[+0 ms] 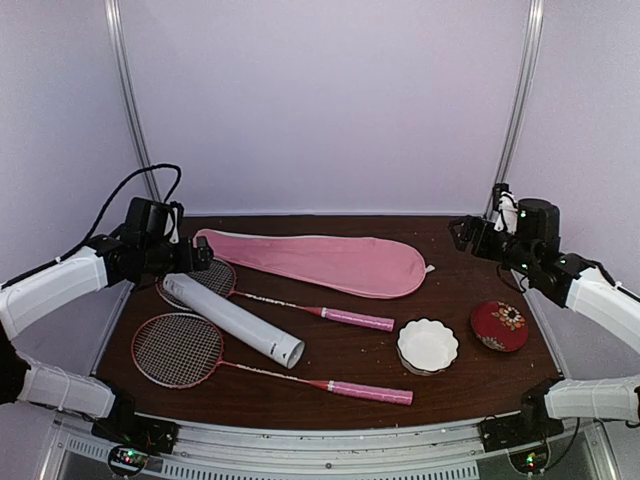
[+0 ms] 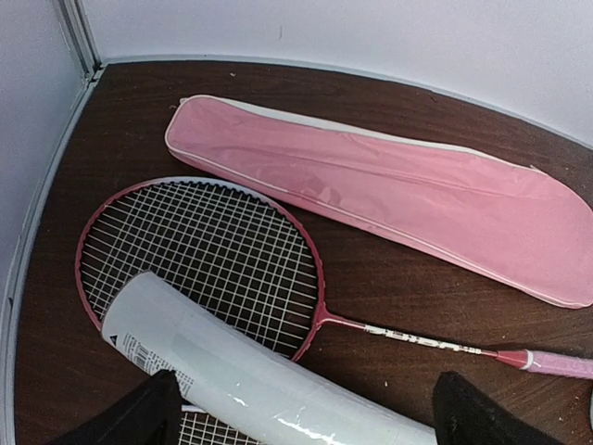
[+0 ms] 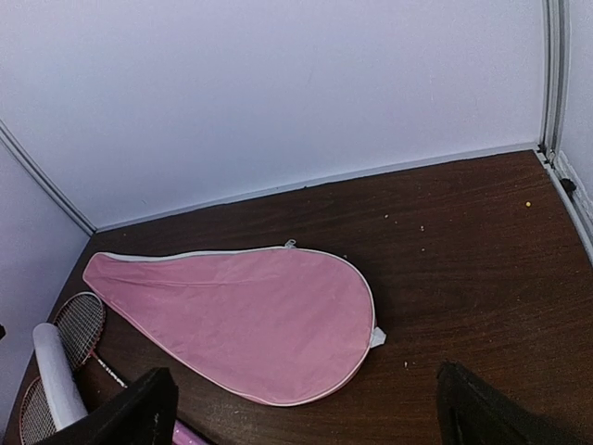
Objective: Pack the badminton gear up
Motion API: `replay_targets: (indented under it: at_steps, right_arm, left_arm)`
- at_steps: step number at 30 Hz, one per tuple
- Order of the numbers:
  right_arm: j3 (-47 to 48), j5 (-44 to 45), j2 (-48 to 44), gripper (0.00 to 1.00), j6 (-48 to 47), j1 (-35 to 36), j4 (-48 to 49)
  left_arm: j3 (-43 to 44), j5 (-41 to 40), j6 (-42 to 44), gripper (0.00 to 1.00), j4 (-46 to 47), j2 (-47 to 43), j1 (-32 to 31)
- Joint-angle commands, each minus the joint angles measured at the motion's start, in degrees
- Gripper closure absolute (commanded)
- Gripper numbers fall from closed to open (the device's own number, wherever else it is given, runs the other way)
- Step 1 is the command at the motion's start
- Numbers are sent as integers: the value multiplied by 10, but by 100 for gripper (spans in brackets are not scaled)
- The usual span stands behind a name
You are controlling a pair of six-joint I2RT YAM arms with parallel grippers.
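Lying flat, pink white-piped racket cover [image 1: 320, 262]

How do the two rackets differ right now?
The far racket has the white tube lying across its head; the near racket shows its head almost whole. The far racket lies beside the pink cover; the near racket lies nearer the arm bases. Both are flat, red-rimmed, pink handles pointing right.

pink cover [image 1: 320, 262] at back | white tube [image 1: 233, 320] overlapping far racket [image 1: 358, 319] | near racket [image 1: 178, 350] in front
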Motion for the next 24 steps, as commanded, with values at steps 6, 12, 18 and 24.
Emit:
replay_targets:
  at_steps: [6,12,18,24]
  right_arm:
    - [29,-37,21,0,-37,16,-47]
    - [81,-62,57,0,-73,48,-76]
    - [178,-52,129,0,-107,128,-133]
    - [305,2,254,0,-146,256,-211]
  left_arm:
    - [-5,5,-14,2,13,-23,-13]
    - [-5,15,-20,2,-1,-31,-14]
    - [-12,16,-36,2,-16,-44,-9]
    - [-33,40,-62,2,-22,-72,20]
